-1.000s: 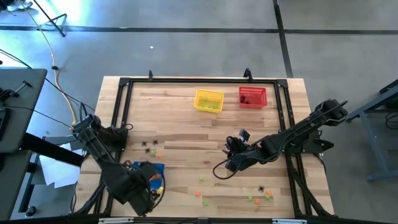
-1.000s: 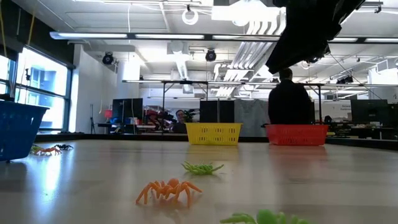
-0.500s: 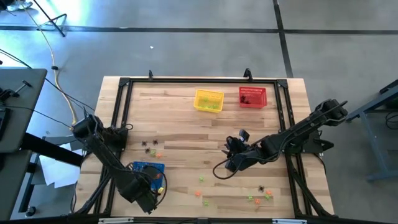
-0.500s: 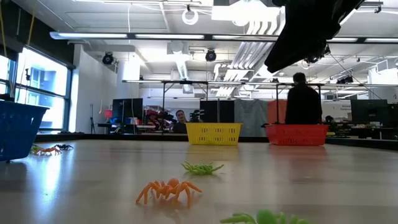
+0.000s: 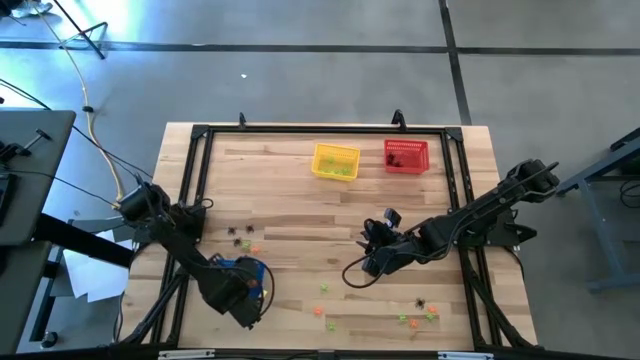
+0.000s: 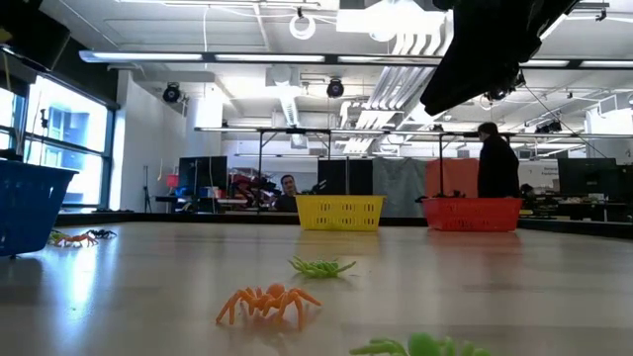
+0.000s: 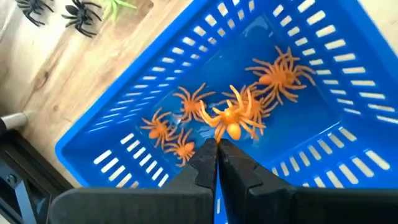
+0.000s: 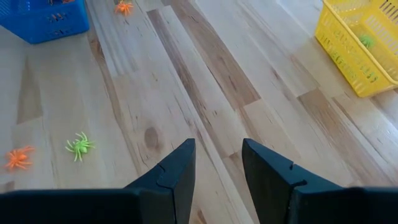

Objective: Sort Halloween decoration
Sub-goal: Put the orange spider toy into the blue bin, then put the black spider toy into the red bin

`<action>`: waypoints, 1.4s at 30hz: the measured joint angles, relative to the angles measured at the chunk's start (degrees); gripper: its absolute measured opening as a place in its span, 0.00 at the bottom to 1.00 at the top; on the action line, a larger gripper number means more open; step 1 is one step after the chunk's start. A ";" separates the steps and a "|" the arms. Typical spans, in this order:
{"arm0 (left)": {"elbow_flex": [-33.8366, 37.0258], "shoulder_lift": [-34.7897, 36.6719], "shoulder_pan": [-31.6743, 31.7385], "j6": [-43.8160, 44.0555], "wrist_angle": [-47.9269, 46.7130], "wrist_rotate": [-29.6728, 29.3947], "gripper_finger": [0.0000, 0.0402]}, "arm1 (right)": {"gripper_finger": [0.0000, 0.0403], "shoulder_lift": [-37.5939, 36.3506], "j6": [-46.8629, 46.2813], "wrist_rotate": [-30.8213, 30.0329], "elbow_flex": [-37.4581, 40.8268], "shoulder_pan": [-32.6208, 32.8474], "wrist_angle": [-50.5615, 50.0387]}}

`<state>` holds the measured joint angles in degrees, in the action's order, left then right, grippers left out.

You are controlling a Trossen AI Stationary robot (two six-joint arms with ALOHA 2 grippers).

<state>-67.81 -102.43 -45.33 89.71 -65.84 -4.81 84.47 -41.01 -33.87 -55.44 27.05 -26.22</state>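
The table top (image 5: 300,205) is seen as pale wood planks w/ visible grain and a soft sheen, edged by a black metal frame (image 5: 320,129). The blue basket (image 7: 186,56), yellow basket (image 8: 357,43) and red basket (image 6: 472,213) are read as moulded plastic mesh, slightly glossy. The orange spiders (image 7: 239,115) look like smooth, shiny plastic; gripper fingers (image 8: 171,174) appear matt black.

grey concrete floor (image 5: 300,70), ceiling strip lights (image 6: 326,57), big windows (image 6: 69,138).

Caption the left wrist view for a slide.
Left gripper, shut, holds an orange spider over the blue basket, where more orange spiders lie.
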 joint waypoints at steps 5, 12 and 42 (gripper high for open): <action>0.00 0.00 0.01 -1.45 -0.04 -0.23 0.04 | 0.32 0.00 0.49 0.02 0.00 -0.06 -0.02; -0.01 0.01 0.24 -2.84 -0.16 -0.06 0.16 | 0.32 0.00 0.94 0.02 0.00 -0.04 0.17; -7.60 5.03 17.59 -27.67 -22.99 -19.16 0.21 | 0.32 0.00 0.48 0.00 0.00 -0.06 0.78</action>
<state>-75.41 -97.40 -27.75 62.04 -88.83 -23.97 84.47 -40.53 -33.87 -55.44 26.98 -25.44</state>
